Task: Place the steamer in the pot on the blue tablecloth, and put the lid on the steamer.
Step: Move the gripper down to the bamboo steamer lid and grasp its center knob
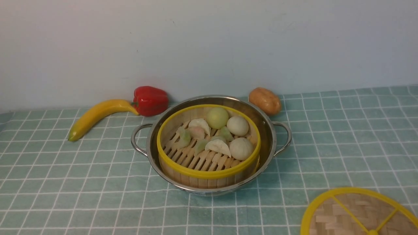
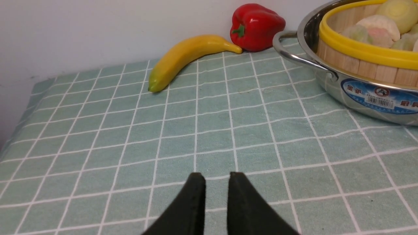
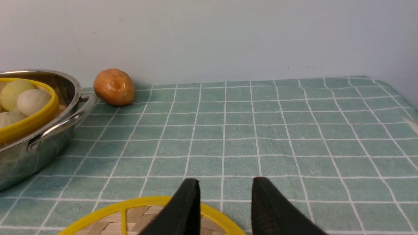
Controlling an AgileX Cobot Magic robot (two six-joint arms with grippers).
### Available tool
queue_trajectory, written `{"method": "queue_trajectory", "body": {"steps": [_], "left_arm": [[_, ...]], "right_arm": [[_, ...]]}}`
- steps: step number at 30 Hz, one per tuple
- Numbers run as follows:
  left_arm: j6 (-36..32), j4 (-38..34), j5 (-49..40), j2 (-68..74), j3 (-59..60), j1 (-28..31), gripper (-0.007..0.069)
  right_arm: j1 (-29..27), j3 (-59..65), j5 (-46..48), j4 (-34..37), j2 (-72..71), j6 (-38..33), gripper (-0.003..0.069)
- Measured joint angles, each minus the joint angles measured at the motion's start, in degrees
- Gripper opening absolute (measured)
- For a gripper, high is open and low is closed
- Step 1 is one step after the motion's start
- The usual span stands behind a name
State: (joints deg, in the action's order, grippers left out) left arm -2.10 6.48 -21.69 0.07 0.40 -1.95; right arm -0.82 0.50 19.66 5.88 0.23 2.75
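So the round bamboo-slat steamer with the yellow rim (image 1: pixel 209 174) is already sitting inside the wide shiny steel pot (image 1: pixel 266 137), mid-table on the pale teal grid tablecloth (image 1: pixel 81 182). The flat woven bamboo lid with yellow spokes (image 1: pixel 346 215) lies near right, well apart from the pot. I'd say lid pickup is the step now.

The right claw (image 3: pixel 226 182) hangs partly open over the lid's far rim, holding nothing. My tip: straddle that rim or go for the centre knob and bite firmly, because a flat disc tips easily. Then carry it level, line it up over the yellow rim and lower it straight so it doesn't shove the toy buns.

The left claw (image 2: pixel 216 176) is only narrowly parted and empty, over bare cloth left of the pot.

The front view shows neither claw and crops the lid. Only the right wrist view shows the claw above it. Only the left wrist view catches the blue sticker (image 2: pixel 378 96) on the pot wall.
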Motion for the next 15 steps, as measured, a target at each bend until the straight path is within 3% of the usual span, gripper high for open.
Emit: {"method": "queue_trajectory", "body": {"steps": [5,10,15], "left_arm": [[0.0,0.0,0.0,0.0,0.0,0.0,0.0106],[0.0,0.1,0.0,0.0,0.0,0.0,0.0117],[0.0,0.1,0.0,0.0,0.0,0.0,0.0126]], "right_arm": [[0.0,0.0,-0.3,0.0,0.0,0.3,0.0243],[0.0,-5.8,-2.1,5.6,-0.1,6.7,0.0243],[0.0,-22.5,10.5,6.6,-0.3,7.4,0.0243]]}}
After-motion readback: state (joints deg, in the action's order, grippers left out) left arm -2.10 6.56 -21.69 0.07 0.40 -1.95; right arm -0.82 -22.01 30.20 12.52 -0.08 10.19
